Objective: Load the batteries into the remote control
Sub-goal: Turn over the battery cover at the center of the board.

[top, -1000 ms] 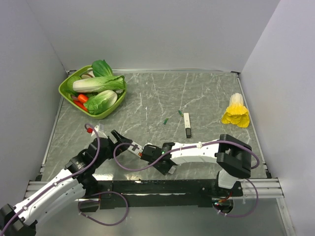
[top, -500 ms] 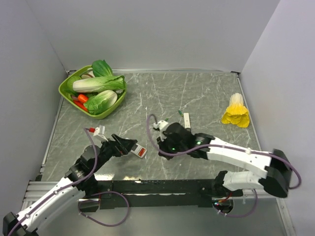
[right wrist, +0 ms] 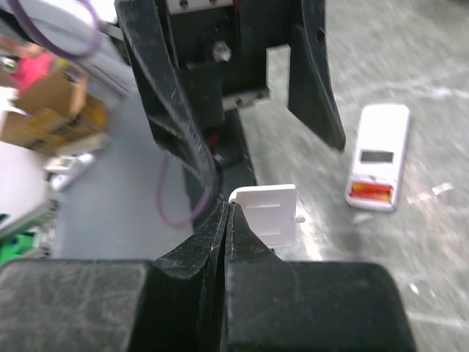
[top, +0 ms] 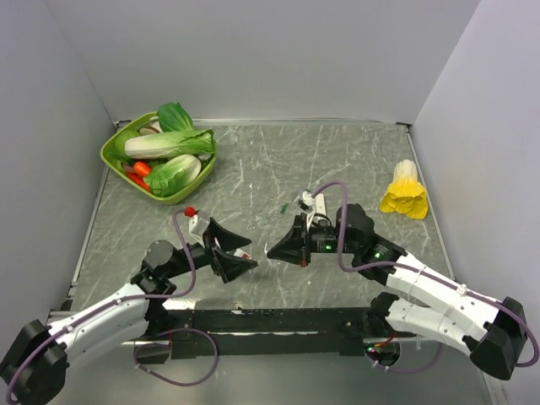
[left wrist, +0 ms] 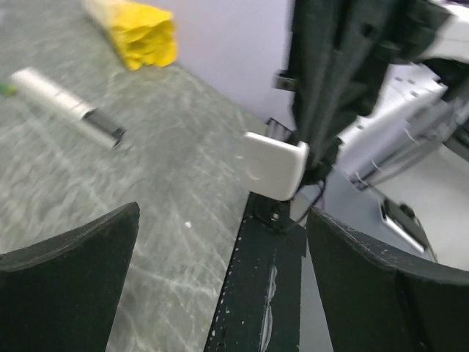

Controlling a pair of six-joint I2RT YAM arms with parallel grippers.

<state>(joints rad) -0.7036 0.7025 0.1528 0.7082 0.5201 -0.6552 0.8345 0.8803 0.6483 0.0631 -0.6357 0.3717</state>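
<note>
The remote control is lying face down on the desk, in the same spot as half a second ago. The left pincer, spread wide, is now reaching over it, having pushed forward. The right pincer has swung round to face the left one and is pinching a small white plate. The right wrist view is showing the remote's dark label and red-orange batteries plainly. From above, the left pincer is nearly hiding the remote.
</note>
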